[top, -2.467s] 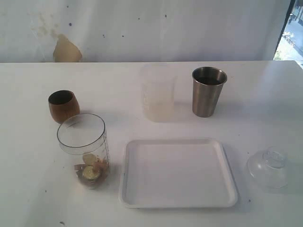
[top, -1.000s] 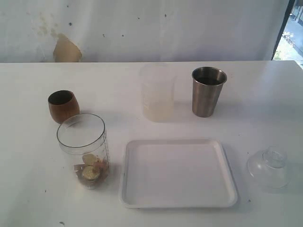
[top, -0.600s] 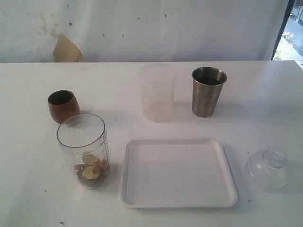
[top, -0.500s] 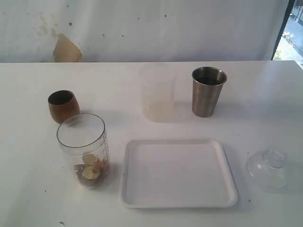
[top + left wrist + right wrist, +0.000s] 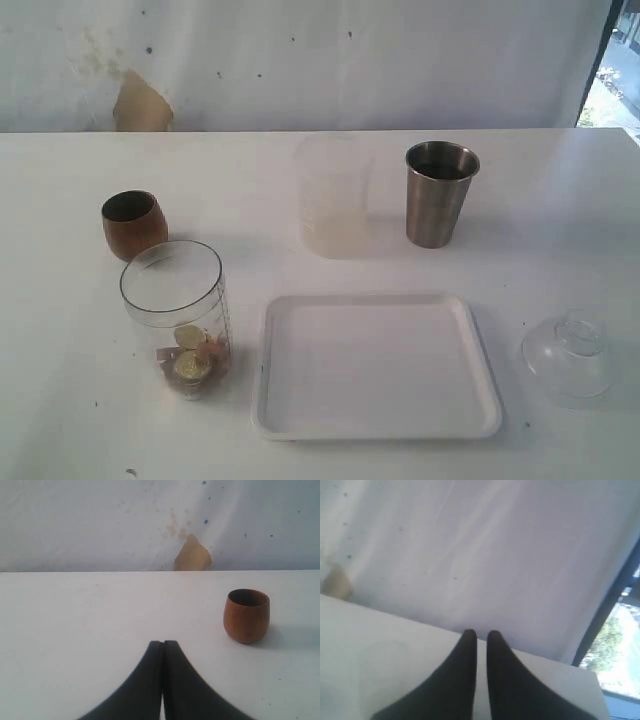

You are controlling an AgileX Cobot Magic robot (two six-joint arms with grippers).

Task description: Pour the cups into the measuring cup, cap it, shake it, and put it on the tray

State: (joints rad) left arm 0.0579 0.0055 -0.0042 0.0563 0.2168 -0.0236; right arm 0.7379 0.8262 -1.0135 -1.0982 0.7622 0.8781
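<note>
The brown wooden cup [image 5: 134,222] stands upright at the left of the table, and the left wrist view shows it [image 5: 246,615] ahead and off to one side of my left gripper [image 5: 163,643]. That gripper is shut with nothing in it. The steel tumbler [image 5: 440,193] stands at the back right. Just in front of the wooden cup is the clear measuring cup [image 5: 175,315], uncapped, with a few small yellowish pieces at its bottom. The white tray [image 5: 375,365] lies bare at the front centre. My right gripper [image 5: 479,634] is shut but for a thin gap and holds nothing. Neither gripper shows in the exterior view.
A frosted translucent cup [image 5: 333,195] stands between the wooden cup and the tumbler, at the back. A clear domed lid [image 5: 568,352] rests on the table right of the tray. A white wall with a tan patch [image 5: 139,103] backs the table.
</note>
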